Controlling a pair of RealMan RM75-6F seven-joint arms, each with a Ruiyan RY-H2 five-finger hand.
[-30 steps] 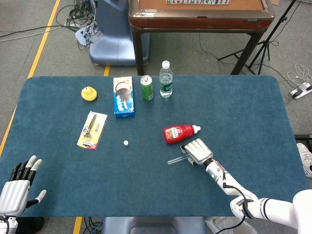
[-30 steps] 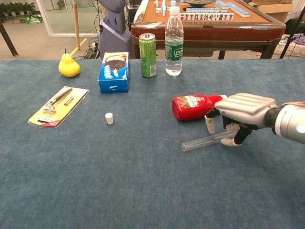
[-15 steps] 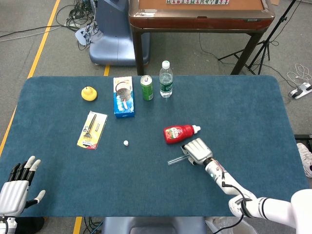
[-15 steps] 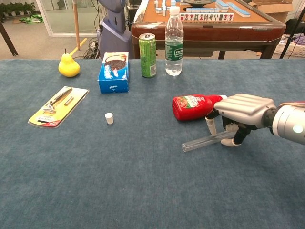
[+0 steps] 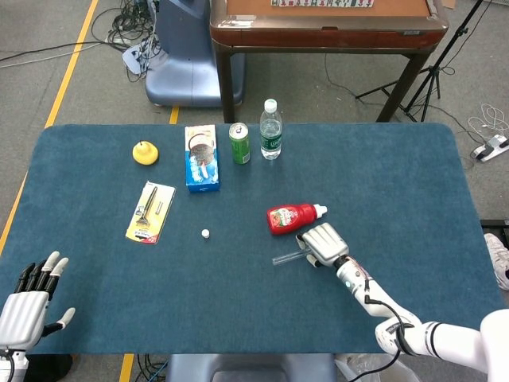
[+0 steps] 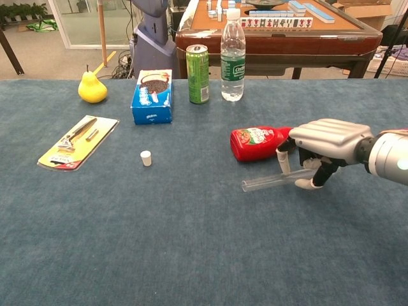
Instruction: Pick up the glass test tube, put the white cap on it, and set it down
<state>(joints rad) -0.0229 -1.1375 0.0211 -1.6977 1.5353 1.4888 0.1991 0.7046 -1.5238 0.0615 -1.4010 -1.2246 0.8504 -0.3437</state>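
The glass test tube (image 5: 285, 257) (image 6: 271, 182) lies nearly level, just off the blue table top, with its open end pointing left. My right hand (image 5: 324, 243) (image 6: 325, 146) grips its right end, fingers curled down around it. The white cap (image 5: 205, 233) (image 6: 146, 158) stands on the cloth well to the left of the tube, apart from both hands. My left hand (image 5: 28, 306) hovers by the table's near left corner with fingers spread and nothing in it; the chest view does not show it.
A red sauce bottle (image 5: 293, 217) (image 6: 258, 143) lies right behind the tube, close to my right hand. Further back stand a green can (image 6: 197, 73), a water bottle (image 6: 233, 54), a blue box (image 6: 153, 95) and a yellow pear (image 6: 92, 89). A razor pack (image 6: 78, 140) lies at the left.
My right hand has risen slightly with the test tube in it, so the tube's free end has come up off the cloth. The left hand has barely moved.
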